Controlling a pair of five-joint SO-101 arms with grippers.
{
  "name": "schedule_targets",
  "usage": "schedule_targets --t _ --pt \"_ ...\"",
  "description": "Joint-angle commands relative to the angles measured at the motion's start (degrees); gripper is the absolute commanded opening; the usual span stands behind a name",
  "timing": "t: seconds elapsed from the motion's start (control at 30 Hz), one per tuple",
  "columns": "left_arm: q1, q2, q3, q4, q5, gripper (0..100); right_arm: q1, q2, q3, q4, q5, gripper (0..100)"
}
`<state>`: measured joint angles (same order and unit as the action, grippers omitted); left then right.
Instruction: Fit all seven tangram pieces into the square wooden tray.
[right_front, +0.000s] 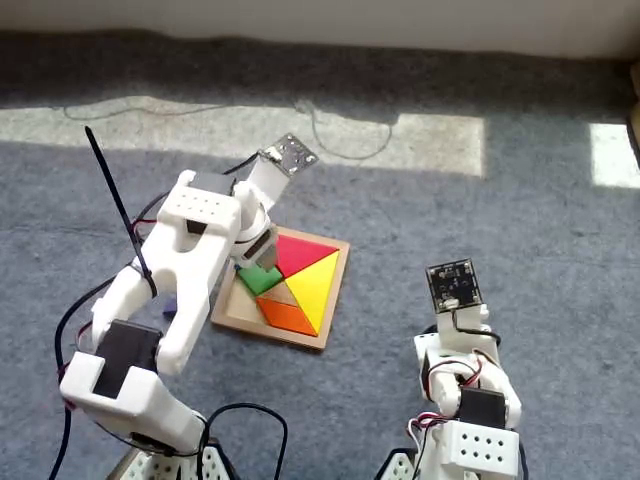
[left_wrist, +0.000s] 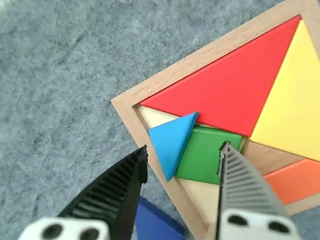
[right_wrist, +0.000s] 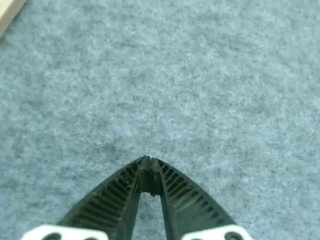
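The square wooden tray (left_wrist: 200, 55) holds a red triangle (left_wrist: 230, 95), a yellow triangle (left_wrist: 290, 110), an orange piece (left_wrist: 295, 180) and a green square (left_wrist: 207, 155). A light blue triangle (left_wrist: 172, 142) lies askew at the tray's corner, one tip over the rim, its edge against the green square. My left gripper (left_wrist: 183, 148) hangs open just above it, a finger on each side, holding nothing. A dark blue piece (left_wrist: 155, 220) lies on the carpet outside the tray, under the gripper. In the high view my left arm (right_front: 195, 250) covers the left corner of the tray (right_front: 268, 333). My right gripper (right_wrist: 147, 161) is shut and empty over bare carpet.
Grey carpet surrounds the tray on all sides. My right arm (right_front: 460, 390) sits folded at the front right, well away from the tray. Cables (right_front: 340, 150) trail across the sunlit strip at the back. Bare wood (left_wrist: 205, 192) shows in the tray beside the green square.
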<state>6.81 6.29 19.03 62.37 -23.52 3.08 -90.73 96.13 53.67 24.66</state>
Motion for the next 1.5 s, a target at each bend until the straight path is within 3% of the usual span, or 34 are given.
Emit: schedule_targets --t 0.0,0.2,0.33,0.7,0.83,1.03,1.47 --pt "0.4 -1.19 -2.33 0.09 1.23 25 0.66 -0.66 1.89 0.48 0.0 1.2" --pt "-0.04 9.63 -6.9 -1.85 1.23 24 0.66 -0.66 1.89 0.48 0.0 1.2" --pt "0.22 13.76 -12.79 2.46 1.14 15 0.66 -0.66 1.89 0.48 0.0 1.2" --pt "-0.04 10.07 -15.08 4.66 1.23 4 0.66 -0.66 1.89 0.48 0.0 1.2" --pt "-1.27 8.31 -15.08 4.66 1.41 6 0.66 -0.66 1.89 0.48 0.0 1.2" --pt "-2.15 8.22 -14.46 4.22 1.58 19 0.66 -0.66 1.89 0.48 0.0 1.2" --pt "-4.26 8.22 -14.99 3.25 6.59 20 0.66 -0.66 1.89 0.48 0.0 1.2"
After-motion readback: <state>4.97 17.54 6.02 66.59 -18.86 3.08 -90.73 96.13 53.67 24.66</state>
